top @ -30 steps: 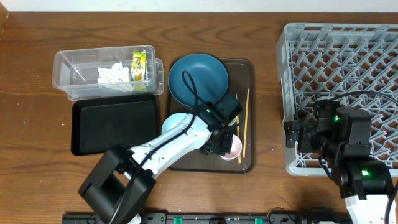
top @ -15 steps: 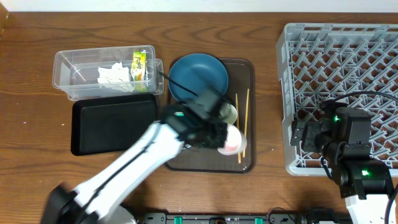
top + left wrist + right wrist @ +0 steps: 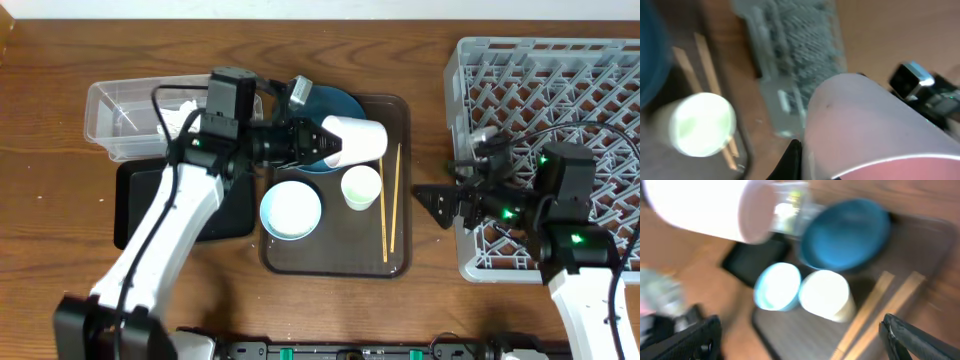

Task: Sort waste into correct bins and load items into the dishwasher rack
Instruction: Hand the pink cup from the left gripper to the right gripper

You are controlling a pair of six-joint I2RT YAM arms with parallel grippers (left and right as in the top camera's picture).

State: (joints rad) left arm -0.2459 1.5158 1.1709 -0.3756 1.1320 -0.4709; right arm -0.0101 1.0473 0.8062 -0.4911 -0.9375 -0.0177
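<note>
Above the brown tray (image 3: 300, 262), pink cup (image 3: 358, 138) pinched in left claw (image 3: 320, 140); right claw (image 3: 430, 200) spread.

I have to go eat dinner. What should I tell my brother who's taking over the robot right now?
Left gripper: shut on the pink cup, lifted over the brown tray.
Right gripper: open, empty, between tray and dishwasher rack.
On the tray: blue dish, white bowl, whitish cup, chopsticks.
Done: tissue in clear tub.
To do: all dishes into the rack, which shows none yet.
</note>
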